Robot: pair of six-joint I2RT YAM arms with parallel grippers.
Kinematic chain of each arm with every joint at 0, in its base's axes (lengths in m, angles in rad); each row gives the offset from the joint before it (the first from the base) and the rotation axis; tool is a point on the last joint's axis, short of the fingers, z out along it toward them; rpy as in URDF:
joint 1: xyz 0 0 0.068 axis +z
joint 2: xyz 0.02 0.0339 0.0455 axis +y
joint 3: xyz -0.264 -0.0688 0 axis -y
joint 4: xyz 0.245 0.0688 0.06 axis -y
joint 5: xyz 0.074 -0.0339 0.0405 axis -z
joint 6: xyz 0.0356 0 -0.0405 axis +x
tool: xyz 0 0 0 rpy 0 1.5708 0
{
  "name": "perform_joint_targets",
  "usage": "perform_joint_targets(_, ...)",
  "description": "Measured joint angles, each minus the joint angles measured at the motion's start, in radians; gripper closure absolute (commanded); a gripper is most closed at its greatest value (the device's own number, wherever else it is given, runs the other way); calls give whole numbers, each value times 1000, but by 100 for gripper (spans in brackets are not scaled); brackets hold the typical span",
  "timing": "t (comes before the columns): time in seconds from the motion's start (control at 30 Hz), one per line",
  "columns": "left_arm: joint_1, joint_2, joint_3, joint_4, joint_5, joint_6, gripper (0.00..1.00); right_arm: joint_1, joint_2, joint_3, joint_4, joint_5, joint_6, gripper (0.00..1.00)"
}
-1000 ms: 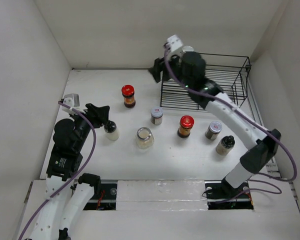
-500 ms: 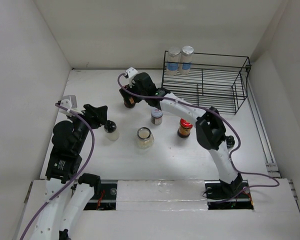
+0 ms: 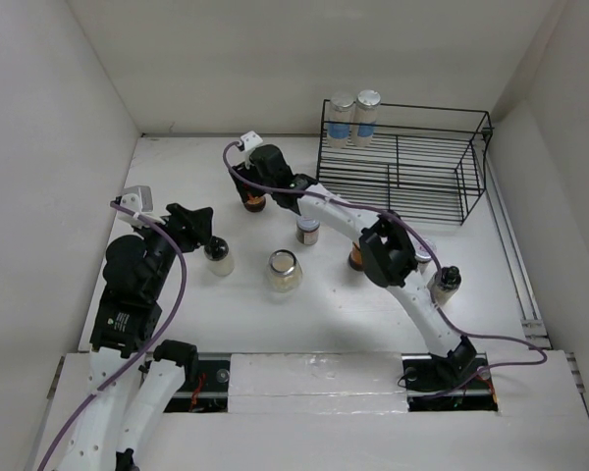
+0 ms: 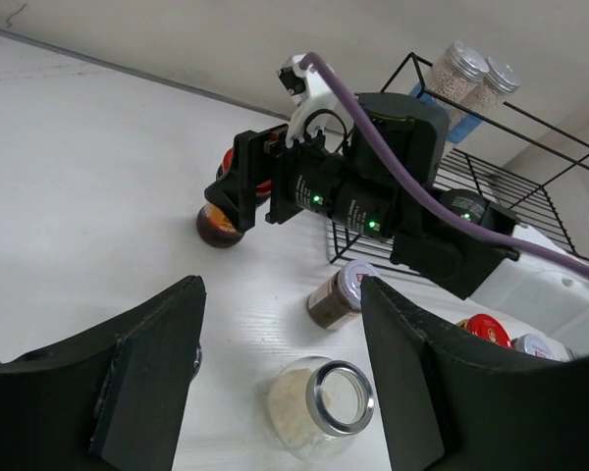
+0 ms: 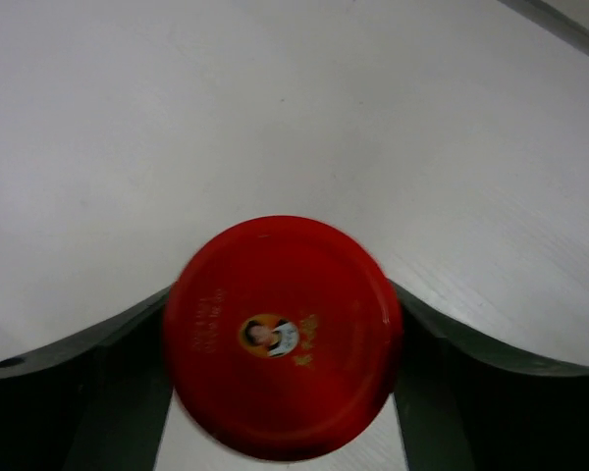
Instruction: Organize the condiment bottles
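A red-capped dark jar (image 3: 252, 202) stands at the back left of the table. My right gripper (image 3: 256, 175) is over it, open, one finger on each side; its red cap (image 5: 283, 337) fills the space between them. My left gripper (image 3: 193, 225) is open and holds nothing. It hovers beside a black-capped white bottle (image 3: 219, 257). A clear glass jar with a silver rim (image 4: 319, 404) lies below the open left jaws. A silver-lidded spice jar (image 3: 308, 231) stands mid-table. A second red-capped jar (image 3: 356, 259) is partly hidden under the right arm. Two blue-labelled bottles (image 3: 354, 118) stand in the rack.
The black wire rack (image 3: 412, 167) sits at the back right against the wall. A dark-capped bottle (image 3: 444, 285) and a silver-lidded jar (image 3: 421, 257) stand near the right arm's forearm. That forearm stretches diagonally across the middle of the table. White walls close in three sides.
The right arm swung from the rack's left end across to the back-left red-capped jar, and its jaws opened. Two blue-labelled bottles now show in the rack. The left arm stayed put.
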State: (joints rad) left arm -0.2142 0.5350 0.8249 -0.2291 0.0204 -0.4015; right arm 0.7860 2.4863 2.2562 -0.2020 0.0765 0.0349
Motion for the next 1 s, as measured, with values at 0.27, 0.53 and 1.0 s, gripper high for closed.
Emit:
perform_joint_targets(0.27, 0, 0, 0, 0, -11, 0, 38, -1, -15, -81, 95, 14, 31, 45)
perform_joint_targets(0.53, 0, 1, 0, 0, -17, 0, 37, 6, -313, -298, 32, -47, 24, 49)
perform_joint_targets(1.0, 0, 0, 0, 0, 13, 0, 27, -493, -908, -268, -14, -2, -8, 51)
